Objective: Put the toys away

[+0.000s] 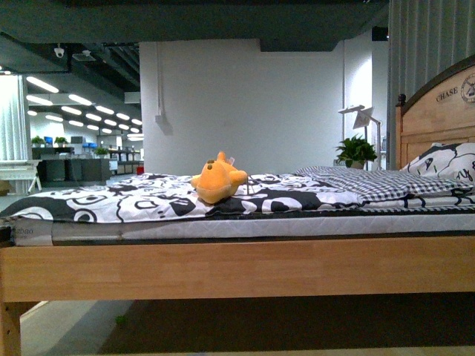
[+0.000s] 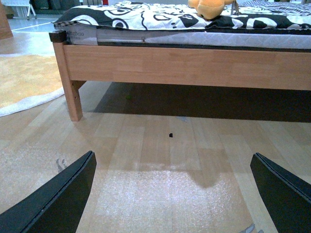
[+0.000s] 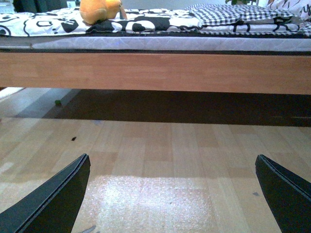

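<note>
One orange plush sits on the counter, really a wood-framed bed. It's on the black-and-white quilt, roughly mid-length, well apart from the pillow. Left claw is spread wide with nothing in it, low over the wood floor. Right claw, same deal: wide, empty, facing the counter's side.
</note>
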Controlling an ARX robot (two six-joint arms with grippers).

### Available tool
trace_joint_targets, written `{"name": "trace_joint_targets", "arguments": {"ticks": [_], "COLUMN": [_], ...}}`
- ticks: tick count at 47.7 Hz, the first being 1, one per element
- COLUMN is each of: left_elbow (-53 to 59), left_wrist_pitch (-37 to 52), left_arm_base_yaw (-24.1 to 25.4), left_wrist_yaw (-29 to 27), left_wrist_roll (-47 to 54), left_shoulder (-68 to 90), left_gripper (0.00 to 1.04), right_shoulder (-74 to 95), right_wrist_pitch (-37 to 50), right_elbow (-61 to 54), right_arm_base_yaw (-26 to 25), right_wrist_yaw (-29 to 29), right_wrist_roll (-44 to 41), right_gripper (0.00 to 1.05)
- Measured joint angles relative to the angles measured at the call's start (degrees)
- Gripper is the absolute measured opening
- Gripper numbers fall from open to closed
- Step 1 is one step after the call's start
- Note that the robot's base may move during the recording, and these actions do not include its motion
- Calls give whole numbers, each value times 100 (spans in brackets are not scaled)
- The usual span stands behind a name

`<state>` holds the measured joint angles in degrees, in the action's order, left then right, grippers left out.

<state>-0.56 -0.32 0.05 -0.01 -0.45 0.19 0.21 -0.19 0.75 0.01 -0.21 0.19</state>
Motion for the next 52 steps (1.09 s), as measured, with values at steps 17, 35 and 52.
{"name": "trace_joint_targets", "arguments": {"ticks": [17,35,52], "left_elbow": [0,0,0], "left_wrist_pitch": [0,0,0], "left_arm_base_yaw": [0,-2,-2], "left_wrist_yaw": [0,0,0], "left_wrist_roll": [0,0,0], "left_shoulder": [0,-2,-4], "left_gripper": [99,99,99], "right_shoulder": [2,-2,-4], "right_wrist_pitch": [0,0,0], "right_elbow": [0,0,0], "right_arm_base_yaw": [0,0,0], "right_wrist_yaw": [0,2,0], "right_wrist_roll": [0,0,0], "right_gripper": [104,104,104]}}
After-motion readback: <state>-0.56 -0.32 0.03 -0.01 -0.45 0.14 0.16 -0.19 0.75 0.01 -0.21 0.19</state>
